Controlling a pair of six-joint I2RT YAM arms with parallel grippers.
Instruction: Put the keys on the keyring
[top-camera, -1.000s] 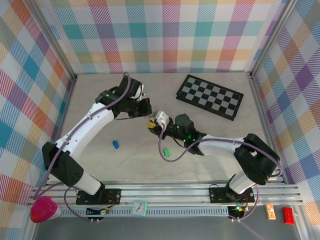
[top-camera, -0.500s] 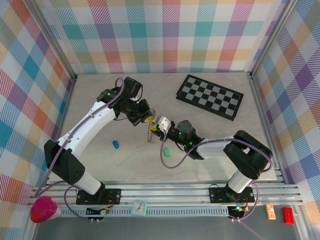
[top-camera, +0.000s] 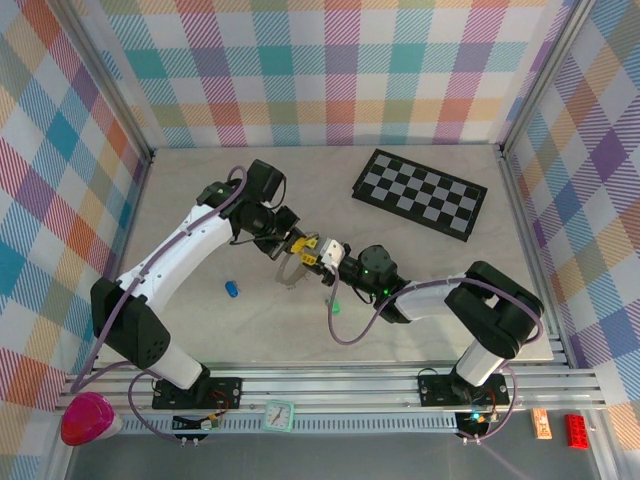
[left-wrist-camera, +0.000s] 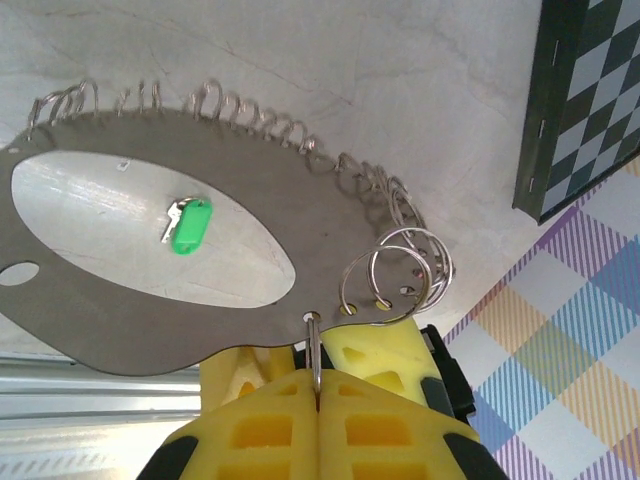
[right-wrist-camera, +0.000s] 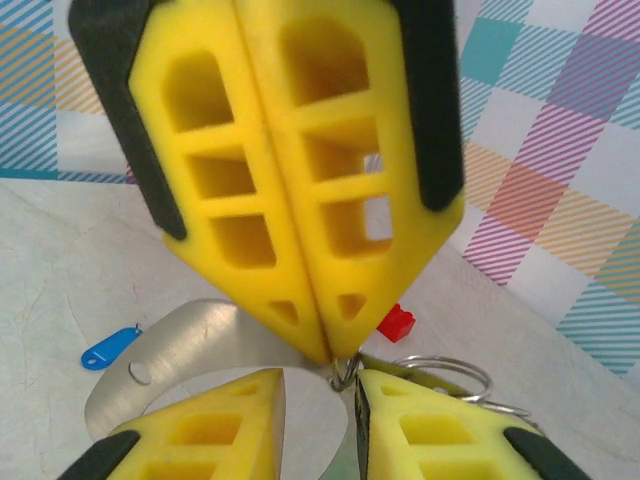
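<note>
The keyring is a flat grey metal loop with small wire rings along its edge, held above the table. My left gripper is shut on one thin ring that passes through a hole in the loop's rim. My right gripper faces it from the other side with its jaws apart, the fingers straddling that ring behind the plate. The green key lies on the table and shows through the loop, and also by the right arm. The blue key lies left of the grippers.
A black-and-grey checkerboard lies at the back right. A small red block sits on the table beyond the grippers. Plaid walls enclose three sides. The right arm's purple cable loops over the table near the green key.
The two grippers have closed in on each other above the table's middle. The keyring, which hung edge-on half a second ago, now shows as an open loop below them.
</note>
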